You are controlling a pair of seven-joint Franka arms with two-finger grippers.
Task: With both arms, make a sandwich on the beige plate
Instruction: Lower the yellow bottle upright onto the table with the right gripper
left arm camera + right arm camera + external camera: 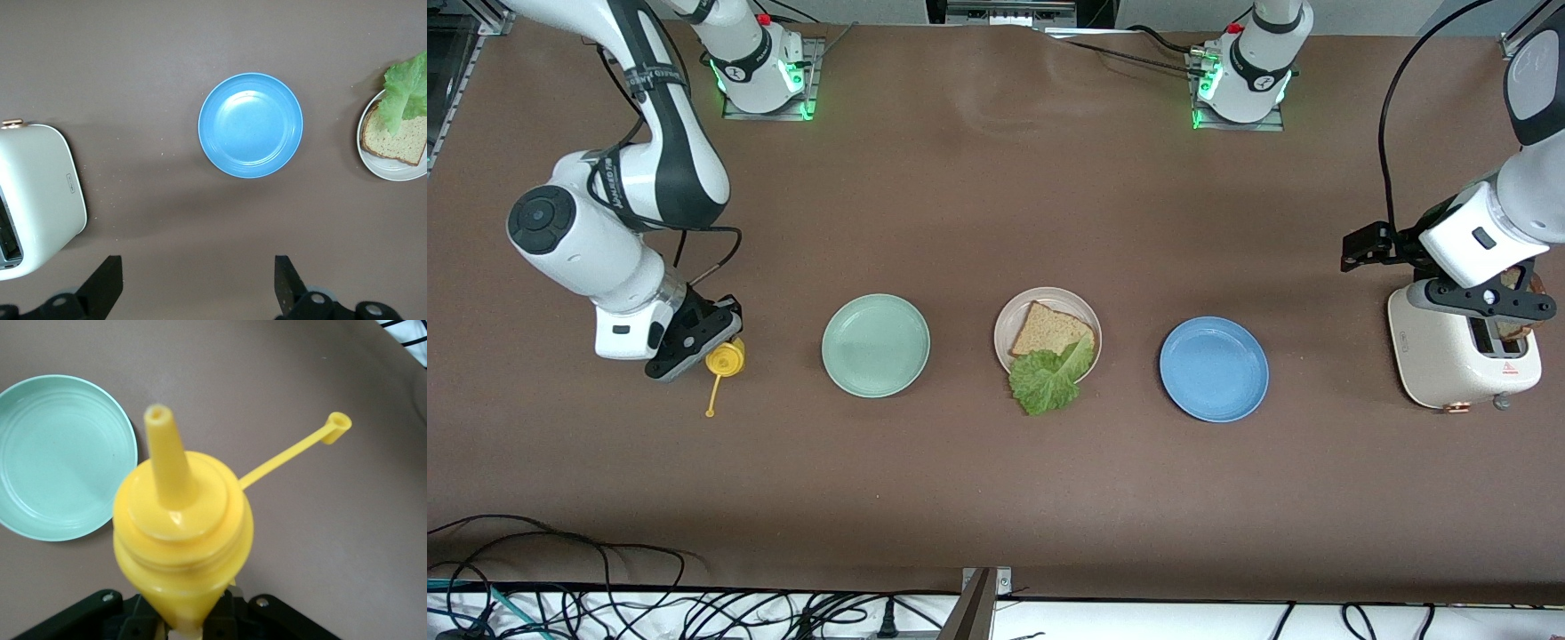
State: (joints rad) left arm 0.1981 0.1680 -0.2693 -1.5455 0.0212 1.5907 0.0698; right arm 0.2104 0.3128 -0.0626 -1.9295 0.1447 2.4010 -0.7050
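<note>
The beige plate lies mid-table. On it rests one brown bread slice, and a green lettuce leaf lies partly on the slice and hangs over the rim on the side nearer the front camera. My left gripper hangs open and empty over the toaster, where a second brown slice stands in a slot. My right gripper is shut on a yellow squeeze bottle whose cap dangles on its tether.
A mint-green plate lies between the yellow bottle and the beige plate. A blue plate lies between the beige plate and the toaster. Cables run along the table edge nearest the front camera.
</note>
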